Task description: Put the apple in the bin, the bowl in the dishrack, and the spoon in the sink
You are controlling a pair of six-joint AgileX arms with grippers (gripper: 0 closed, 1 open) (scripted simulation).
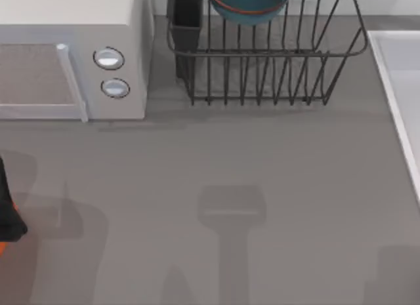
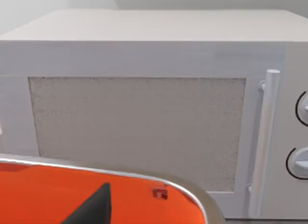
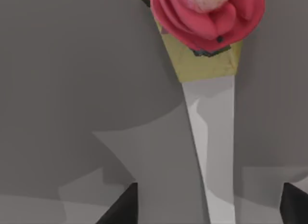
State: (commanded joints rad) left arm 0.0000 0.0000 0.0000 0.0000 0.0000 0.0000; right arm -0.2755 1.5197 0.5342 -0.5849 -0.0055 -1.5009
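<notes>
Top view: the blue bowl (image 1: 249, 6) already sits in the dishrack (image 1: 262, 69) at upper centre; the sink (image 1: 394, 75) runs down the right edge. Our left hand (image 2: 94, 209) hangs over the orange bin (image 2: 43, 195) before the microwave (image 2: 144, 89); we cannot tell its grip, nor make out the apple. Our right hand (image 3: 207, 209) is spread wide around the spoon (image 3: 211, 137) above the tabletop (image 1: 216, 167); the spoon step seems underway; next, pinch the shaft, then carry it to the sink.
</notes>
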